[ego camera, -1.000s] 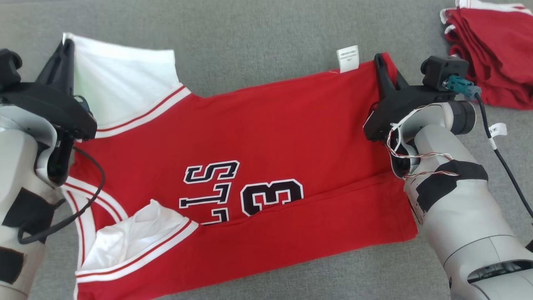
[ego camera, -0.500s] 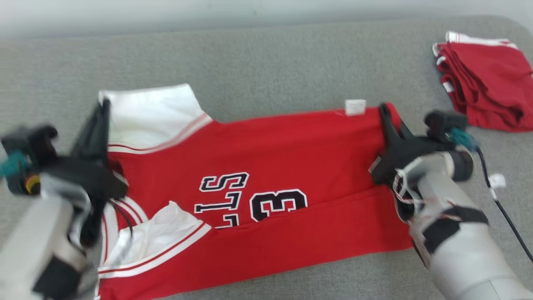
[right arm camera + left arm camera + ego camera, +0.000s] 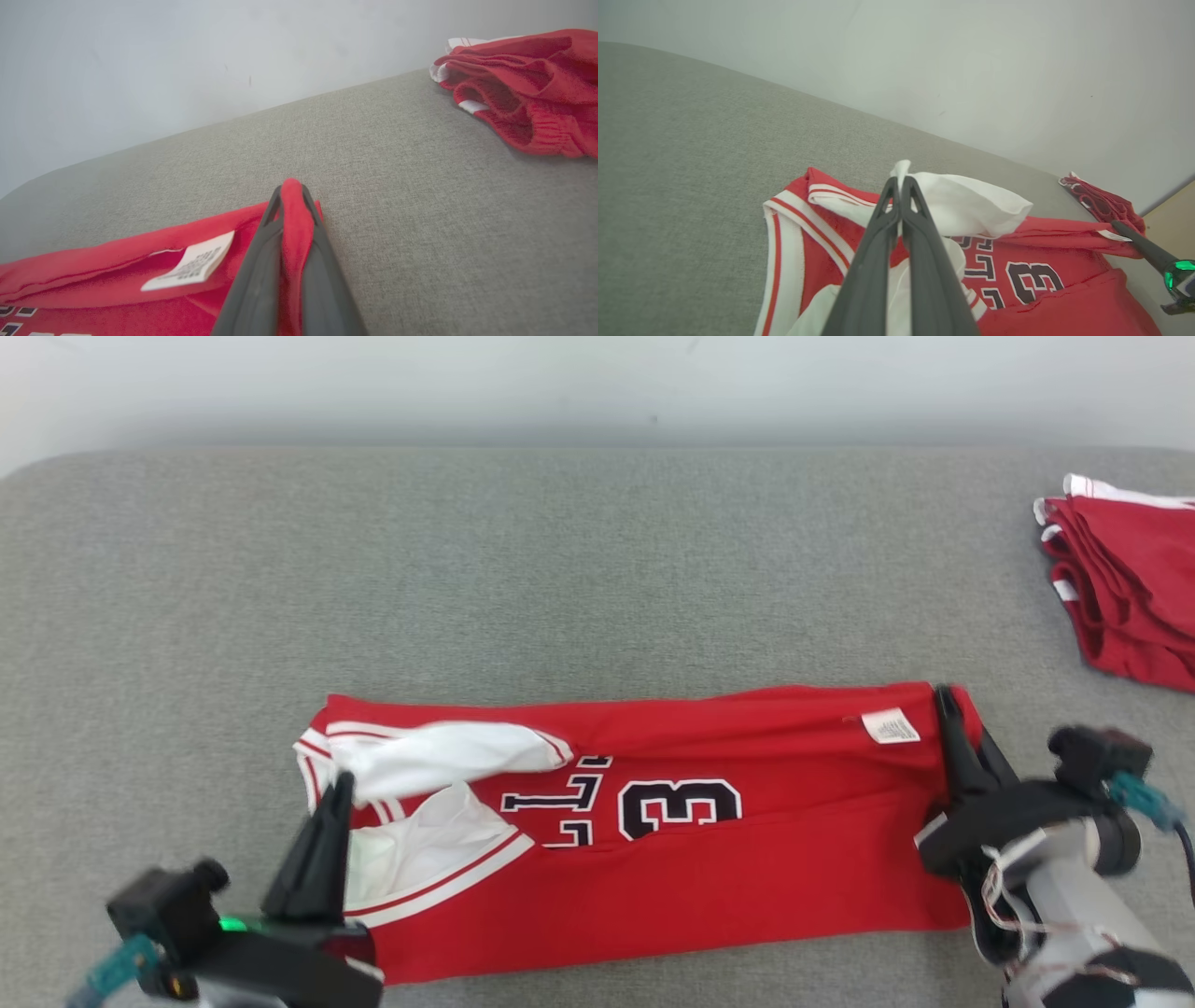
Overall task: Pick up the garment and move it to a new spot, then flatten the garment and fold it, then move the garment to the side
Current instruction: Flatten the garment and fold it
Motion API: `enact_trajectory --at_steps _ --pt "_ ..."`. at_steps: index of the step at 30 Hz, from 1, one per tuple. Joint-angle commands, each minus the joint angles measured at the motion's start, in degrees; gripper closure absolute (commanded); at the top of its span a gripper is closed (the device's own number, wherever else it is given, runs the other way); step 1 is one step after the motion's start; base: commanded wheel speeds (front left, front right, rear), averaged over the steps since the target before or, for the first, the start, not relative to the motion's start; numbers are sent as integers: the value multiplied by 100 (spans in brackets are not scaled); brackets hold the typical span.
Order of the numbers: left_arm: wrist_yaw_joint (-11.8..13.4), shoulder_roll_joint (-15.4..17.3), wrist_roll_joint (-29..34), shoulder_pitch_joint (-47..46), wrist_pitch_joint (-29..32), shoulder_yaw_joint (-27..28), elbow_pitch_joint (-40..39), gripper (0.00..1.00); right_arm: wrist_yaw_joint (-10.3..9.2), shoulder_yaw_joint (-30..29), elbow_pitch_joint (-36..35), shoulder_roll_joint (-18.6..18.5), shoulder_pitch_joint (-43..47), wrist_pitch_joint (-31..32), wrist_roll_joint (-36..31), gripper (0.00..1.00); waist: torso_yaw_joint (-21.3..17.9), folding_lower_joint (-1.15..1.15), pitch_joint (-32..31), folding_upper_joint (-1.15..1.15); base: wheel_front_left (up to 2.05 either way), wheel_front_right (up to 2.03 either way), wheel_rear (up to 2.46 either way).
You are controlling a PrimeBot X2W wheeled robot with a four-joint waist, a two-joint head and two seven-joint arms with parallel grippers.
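The garment (image 3: 672,868) is a red jersey with white trim and black lettering, lying lengthwise on the grey cushion, its far long edge folded toward me. At its left end my left gripper (image 3: 341,782) is shut on the white shoulder fabric (image 3: 952,200), which hangs folded over from the closed fingertips (image 3: 900,183). My right gripper (image 3: 943,693) is shut on the red hem corner (image 3: 294,214) at the right end, beside a white care label (image 3: 191,263). Red cloth shows between its fingers.
A pile of folded red garments (image 3: 1130,579) lies at the right edge of the grey cushion (image 3: 560,569), also seen in the right wrist view (image 3: 523,102). A pale wall (image 3: 597,383) runs behind the cushion's far edge.
The head camera has tilted up, so the far wall shows now. Both grippers have drawn the jersey's far edge toward me, folding it over the lettering; the jersey looks narrower.
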Motion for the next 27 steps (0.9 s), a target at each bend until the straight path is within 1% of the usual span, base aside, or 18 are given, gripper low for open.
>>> enact_trajectory --at_steps 1,7,11,13,14,15,16,17,20,23,26,27 --pt "35 -46 81 172 -14 -4 -49 100 -12 -27 -114 -36 195 -8 64 100 100 1 -81 0 0 0 0" --pt "99 -352 83 708 -15 185 -74 100 -12 -165 -606 -92 838 -9 195 100 136 1 -156 0 0 0 0" --pt "94 -447 248 810 -14 180 234 100 -12 -161 -637 -58 1070 10 195 100 145 1 -224 0 0 0 0" --pt "83 -573 154 878 3 186 498 100 -12 -194 -564 -33 1142 42 213 100 133 1 -272 0 0 0 0" --pt "67 -556 223 873 4 166 618 100 -12 -199 -518 -34 1171 50 188 98 133 1 -302 0 0 0 0" --pt "82 -561 272 829 -7 220 701 87 -12 -207 -518 -24 1165 44 156 26 134 1 -323 0 0 0 0" --pt "90 -602 306 822 -9 239 814 52 -12 -206 -518 -5 1162 39 153 0 139 1 -353 0 0 0 0" --pt "83 -639 362 824 -12 255 917 0 -12 -202 -518 9 1177 37 162 0 142 1 -378 0 0 0 0" --pt "68 -721 534 848 -18 464 1031 0 -12 -200 -604 -6 1257 20 207 0 160 1 -477 0 0 0 0" --pt "29 -843 730 955 -19 776 986 0 -12 -223 -737 -59 1324 4 225 0 192 1 -552 0 0 0 0" --pt "-5 -909 1144 1022 -20 1112 846 0 -12 -261 -801 -100 1363 3 212 0 210 1 -628 0 0 0 0" --pt "-5 -909 1144 1022 -20 1112 846 0 -12 -261 -801 -100 1363 3 212 0 210 1 -628 0 0 0 0"
